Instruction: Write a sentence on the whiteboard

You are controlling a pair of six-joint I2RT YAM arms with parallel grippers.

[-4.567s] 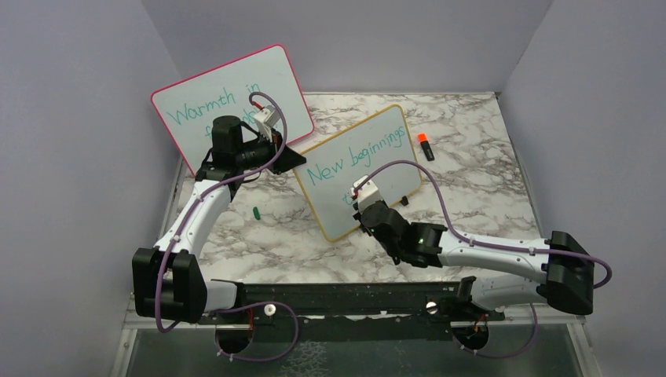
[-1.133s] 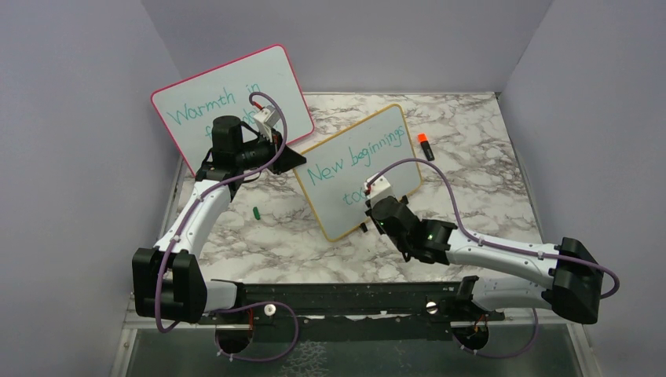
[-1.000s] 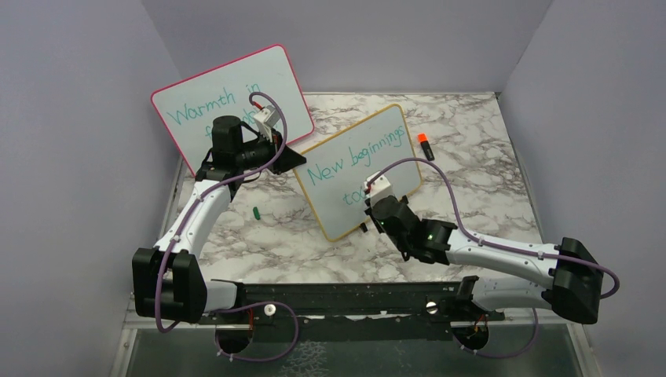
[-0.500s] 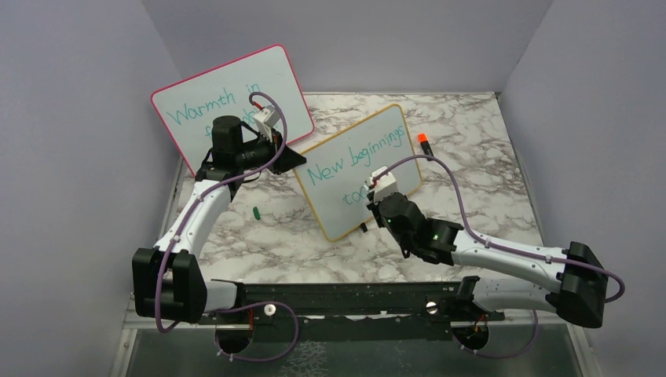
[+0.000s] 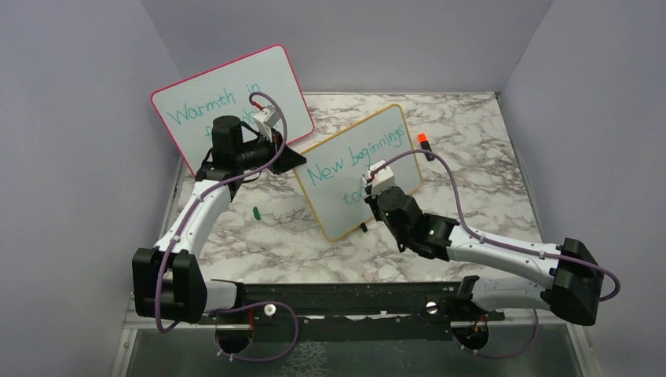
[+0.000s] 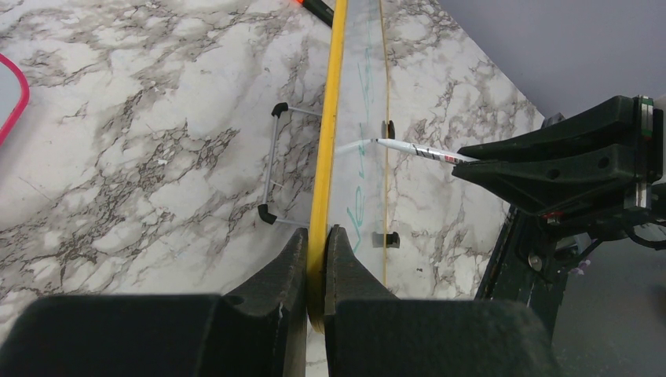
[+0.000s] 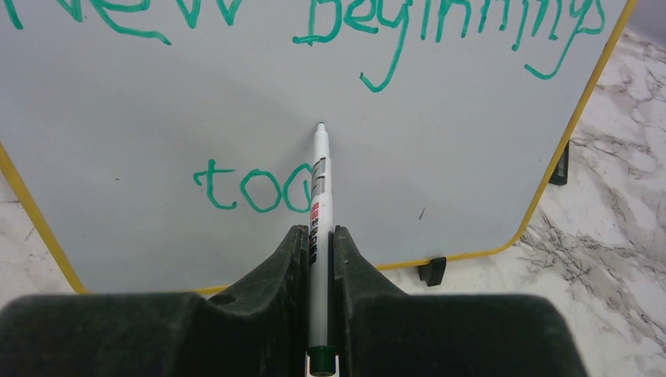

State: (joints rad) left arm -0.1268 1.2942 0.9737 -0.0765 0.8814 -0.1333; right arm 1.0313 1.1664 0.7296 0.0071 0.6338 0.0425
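The yellow-framed whiteboard (image 5: 334, 208) stands tilted on its small black feet mid-way across the marble bench (image 5: 471, 173), near a larger pink-framed whiteboard (image 5: 228, 94), and the left claw (image 6: 316, 236) is clamped tight on its yellow edge. The right claw (image 7: 318, 232) is closed around a slim white marker (image 7: 320, 188) whose tip meets the board face below "beginnings". The tip is above the last stroke of the teal sentence (image 5: 357, 157), which reads "New beginnings" with "to" and a part-formed letter underneath.
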